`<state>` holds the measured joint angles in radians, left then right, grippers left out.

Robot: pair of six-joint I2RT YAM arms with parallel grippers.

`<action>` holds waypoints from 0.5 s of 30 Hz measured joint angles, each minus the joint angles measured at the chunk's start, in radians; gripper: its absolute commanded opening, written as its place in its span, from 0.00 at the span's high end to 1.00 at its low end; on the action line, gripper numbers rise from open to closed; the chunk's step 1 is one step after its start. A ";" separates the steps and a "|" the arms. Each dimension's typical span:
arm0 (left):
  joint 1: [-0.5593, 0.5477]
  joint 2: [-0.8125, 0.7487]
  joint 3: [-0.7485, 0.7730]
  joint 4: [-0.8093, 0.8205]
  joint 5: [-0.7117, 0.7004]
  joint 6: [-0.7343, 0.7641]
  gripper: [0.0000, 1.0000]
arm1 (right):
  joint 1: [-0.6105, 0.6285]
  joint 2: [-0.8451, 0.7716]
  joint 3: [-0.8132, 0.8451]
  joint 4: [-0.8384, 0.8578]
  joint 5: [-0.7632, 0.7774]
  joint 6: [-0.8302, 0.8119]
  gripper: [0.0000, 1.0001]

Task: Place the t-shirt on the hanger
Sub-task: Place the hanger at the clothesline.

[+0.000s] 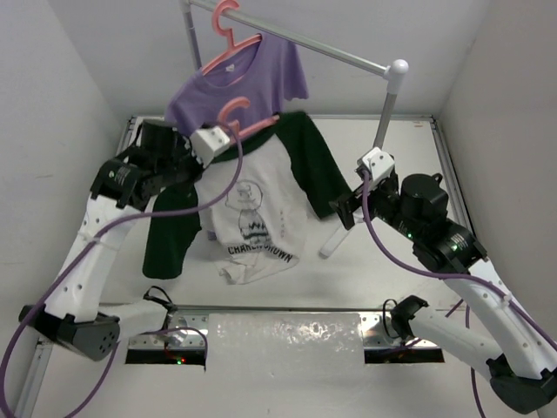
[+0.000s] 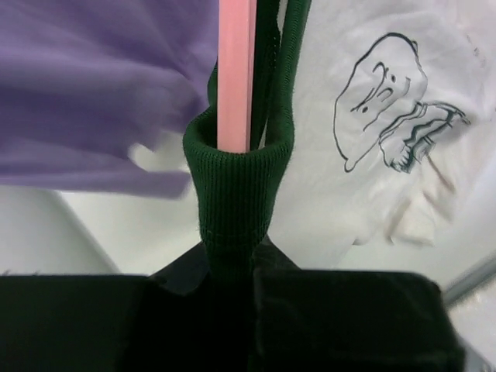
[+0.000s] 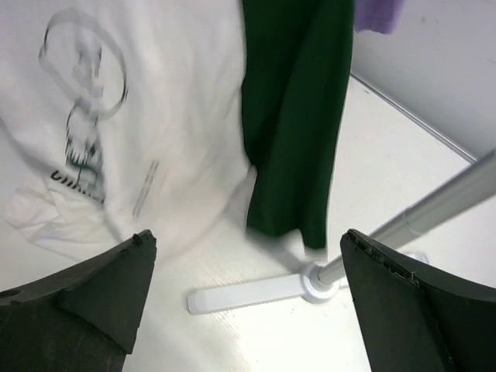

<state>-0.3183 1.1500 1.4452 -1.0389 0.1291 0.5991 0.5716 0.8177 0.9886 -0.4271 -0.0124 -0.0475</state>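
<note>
Gripping, left hand [image 1: 214, 142]: clamped on the dark green collar [image 2: 232, 178] of the t-shirt [image 1: 261, 205]; the left wrist view shows the ribbed collar pinched between its 2 fingers [image 2: 341, 325].
Hanger [image 1: 233, 116]: pink; its bar runs up through the collar loop. The curled hook sticks up just above the left hand, in front of the purple t-shirt [image 1: 239, 83]. The hook is free in the air, not on the rail.
T-shirt: hangs from the held collar with the black chest print facing the top camera. 1 green sleeve drops on each side, and the lower hem is crumpled on the table [image 1: 374, 274].
Right hand [image 3: 248, 236]: fingers wide apart, holding nothing. It sits to the right of the t-shirt, near the right-side sleeve but apart from it.
Purple t-shirt: on a second pink hanger [image 1: 228, 39] hooked over the rail [image 1: 331, 50], behind the task t-shirt.
Rack: the post [image 1: 383, 113] stands at the right end of the rail; its white foot [image 3: 248, 293] lies on the table under the right hand.
</note>
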 measured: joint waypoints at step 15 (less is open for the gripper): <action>-0.092 0.600 0.844 -0.019 -0.126 -0.164 1.00 | 0.000 -0.066 -0.059 -0.023 0.065 0.023 0.01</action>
<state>-0.4107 1.7504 2.2894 -1.0580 0.0036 0.4347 0.5716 0.7521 0.9295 -0.4503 0.0525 -0.0242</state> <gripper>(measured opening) 0.061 0.986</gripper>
